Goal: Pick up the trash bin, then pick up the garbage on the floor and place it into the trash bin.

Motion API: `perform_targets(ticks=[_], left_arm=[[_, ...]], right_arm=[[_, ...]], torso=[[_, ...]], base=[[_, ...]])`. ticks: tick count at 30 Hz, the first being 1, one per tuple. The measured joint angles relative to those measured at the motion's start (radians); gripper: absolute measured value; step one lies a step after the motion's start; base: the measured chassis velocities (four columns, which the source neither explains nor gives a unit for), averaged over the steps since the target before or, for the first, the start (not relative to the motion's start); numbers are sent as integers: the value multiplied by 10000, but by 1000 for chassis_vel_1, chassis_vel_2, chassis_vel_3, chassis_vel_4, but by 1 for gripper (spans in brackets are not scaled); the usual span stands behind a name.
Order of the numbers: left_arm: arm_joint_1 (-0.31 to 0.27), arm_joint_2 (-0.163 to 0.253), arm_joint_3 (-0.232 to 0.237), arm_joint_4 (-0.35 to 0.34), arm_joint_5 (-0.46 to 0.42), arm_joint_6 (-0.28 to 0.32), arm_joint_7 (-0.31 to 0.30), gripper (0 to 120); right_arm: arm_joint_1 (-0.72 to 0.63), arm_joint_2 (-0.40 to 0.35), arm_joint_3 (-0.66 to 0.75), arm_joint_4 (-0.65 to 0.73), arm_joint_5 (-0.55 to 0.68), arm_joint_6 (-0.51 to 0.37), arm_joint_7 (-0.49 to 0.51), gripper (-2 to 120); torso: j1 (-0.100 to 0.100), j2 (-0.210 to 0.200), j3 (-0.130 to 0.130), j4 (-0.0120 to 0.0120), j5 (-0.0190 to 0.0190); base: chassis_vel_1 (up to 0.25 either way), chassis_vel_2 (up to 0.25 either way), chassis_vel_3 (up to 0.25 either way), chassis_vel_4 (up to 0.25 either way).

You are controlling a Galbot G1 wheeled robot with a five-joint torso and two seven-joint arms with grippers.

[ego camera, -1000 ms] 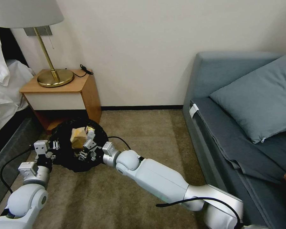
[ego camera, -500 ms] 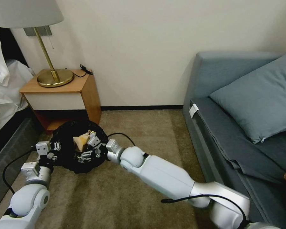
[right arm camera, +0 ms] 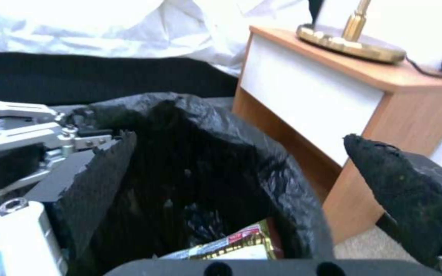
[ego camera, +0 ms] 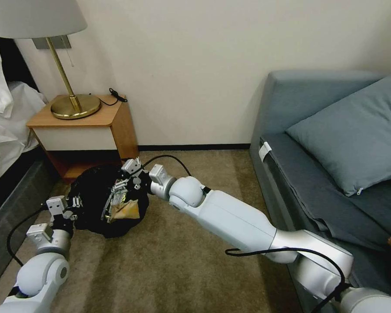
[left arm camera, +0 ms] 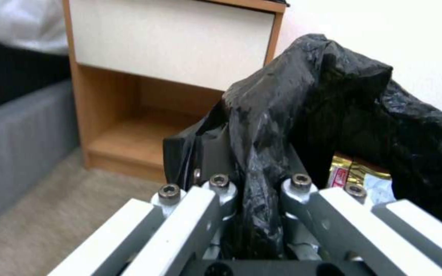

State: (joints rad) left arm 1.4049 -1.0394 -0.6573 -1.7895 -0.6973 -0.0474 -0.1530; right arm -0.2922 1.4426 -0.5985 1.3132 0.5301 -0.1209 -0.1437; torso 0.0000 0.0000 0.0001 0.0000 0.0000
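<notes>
The trash bin, covered by its crinkly black bag, sits low over the carpet in front of the nightstand. My left gripper is shut on the bag-covered rim at the bin's left side. My right gripper hangs over the bin's mouth, open, with nothing between its black pads. A crumpled brown paper bag of garbage lies inside the bin, just below that gripper. A gold and red-white wrapper also rests in the bin, and the left wrist view catches it as a wrapper.
A wooden nightstand with a brass lamp stands right behind the bin. A bed runs along the left and a grey-blue sofa along the right. Tan carpet lies open between them.
The right gripper, which held the brown paper bag over the bin, has opened and swung toward the nightstand. The bag now lies in the bin. The left gripper keeps its hold.
</notes>
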Motion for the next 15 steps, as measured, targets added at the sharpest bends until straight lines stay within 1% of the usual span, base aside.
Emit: perform_targets(ticks=[3, 5, 7, 9, 10, 12, 13, 14, 15], left_arm=[[-14, -63, 28, -9, -207, 0, 19, 4], [-99, -273, 123, 45, -599, 0, 33, 4], [-114, -323, 135, 62, -640, 0, 32, 4], [-140, -576, 158, 147, -721, -26, 24, 4], [-140, -576, 158, 147, -721, -26, 24, 4], [-118, -774, 103, 237, -802, -84, -14, 4], [-118, -774, 103, 237, -802, -84, -14, 4], [-100, -887, -41, 306, -918, -111, -99, 4], [-100, -887, -41, 306, -918, -111, -99, 4]], right_arm=[[-65, 78, 57, -71, -22, 1, 23, 100], [-164, 249, 332, -114, -63, 7, 116, 100], [-165, 273, 427, -109, -72, 10, 139, 100], [-120, 350, 966, -84, -107, 27, 305, 100], [-120, 350, 966, -84, -107, 27, 305, 100], [-12, 349, 1606, -80, -116, 42, 503, 100], [-12, 349, 1606, -80, -116, 42, 503, 100], [46, 307, 2053, -77, -119, 52, 617, 100], [46, 307, 2053, -77, -119, 52, 617, 100]], torso=[[0, 0, 0, 0, 1], [0, -1, 0, 1, 1], [0, 0, 0, 1, 1], [0, 0, 0, 0, 1], [0, 0, 0, 0, 1], [0, 0, 0, 0, 0], [0, 0, 0, 0, 0], [0, 0, 0, -1, 1], [0, 0, 0, -1, 1]], base=[[0, 0, 0, 0], [0, 0, 0, 0], [0, 0, 0, 0], [0, 0, 0, 0], [0, 0, 0, 0], [0, 0, 0, 0], [0, 0, 0, 0], [0, 0, 0, 0], [0, 0, 0, 0]])
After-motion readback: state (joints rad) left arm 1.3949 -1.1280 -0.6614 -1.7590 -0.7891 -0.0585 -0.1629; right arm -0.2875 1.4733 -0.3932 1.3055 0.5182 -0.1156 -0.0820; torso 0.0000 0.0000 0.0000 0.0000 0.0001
